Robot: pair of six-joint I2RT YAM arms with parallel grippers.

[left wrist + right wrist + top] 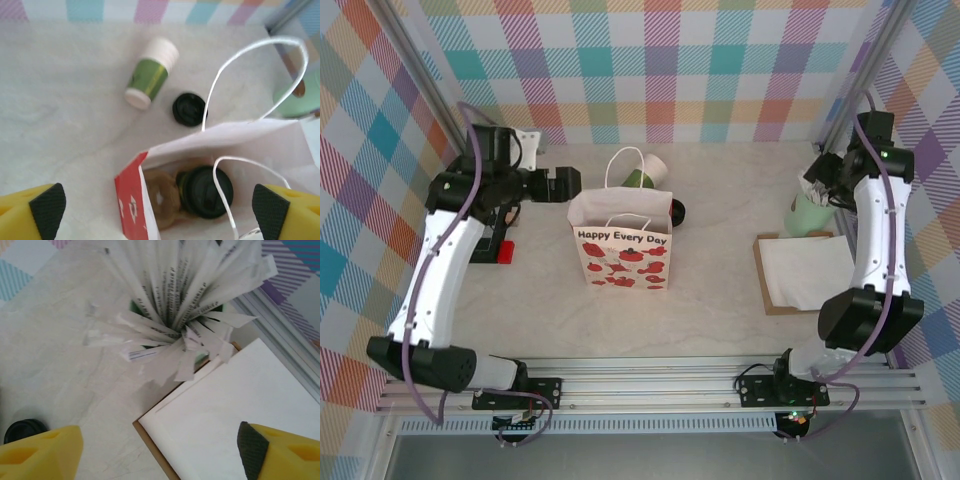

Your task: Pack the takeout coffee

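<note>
The takeout coffee (205,191), a green cup with a black lid, sits inside the white paper gift bag (235,140), its lid facing up, beside a brown ring-shaped pastry (160,197). My left gripper (160,212) hangs open above the bag's mouth, fingers wide apart and touching nothing. From above, the left gripper (563,186) is at the upper left corner of the bag (620,250). My right gripper (817,187) hovers open at the far right, above a mint cup of wrapped straws (185,305).
Behind the bag, a nested stack of green cups (151,72) lies on its side, with a loose black lid (189,109) next to it. White napkins on a brown tray (240,410) lie under my right gripper (150,455). A red block (503,250) sits left of the bag.
</note>
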